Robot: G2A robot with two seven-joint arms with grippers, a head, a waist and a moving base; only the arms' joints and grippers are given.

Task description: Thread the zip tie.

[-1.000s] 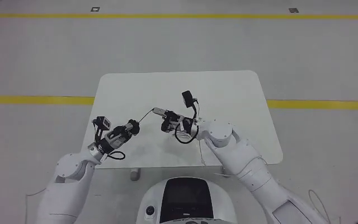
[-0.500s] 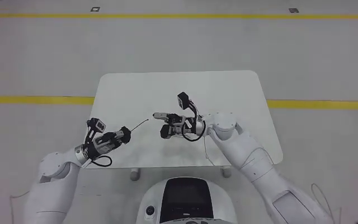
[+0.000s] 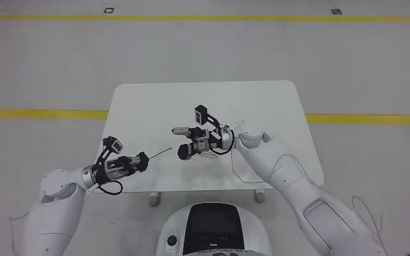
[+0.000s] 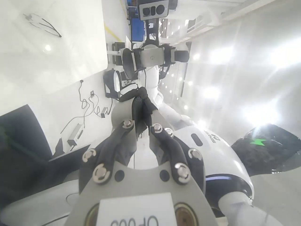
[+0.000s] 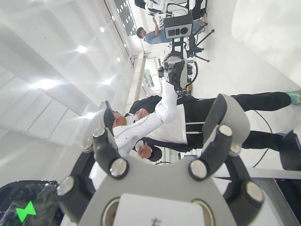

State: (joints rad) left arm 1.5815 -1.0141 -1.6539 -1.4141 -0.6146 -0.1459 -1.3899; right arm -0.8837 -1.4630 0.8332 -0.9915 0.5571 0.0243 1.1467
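Observation:
A thin black zip tie (image 3: 159,153) sticks out from my left gripper (image 3: 145,160), which is shut on its end above the table's near left part. The free tip points toward my right gripper (image 3: 180,141), which stands open a short gap away over the table's middle, with nothing between its fingers. In the left wrist view my left gripper (image 4: 140,109) has its dark fingers pressed together, and the right gripper (image 4: 150,57) faces it farther off. In the right wrist view my right gripper (image 5: 162,118) has its fingers (image 5: 218,114) spread wide.
The white table (image 3: 269,109) is bare around the grippers, with its near edge just below the left gripper. A few thin dark lines (image 4: 43,23) lie on the tabletop in the left wrist view.
The zip tie earlier reached from the left gripper toward the open right gripper. The left gripper has since drawn back toward the near left edge with it, and the right gripper has turned and stands apart from it.

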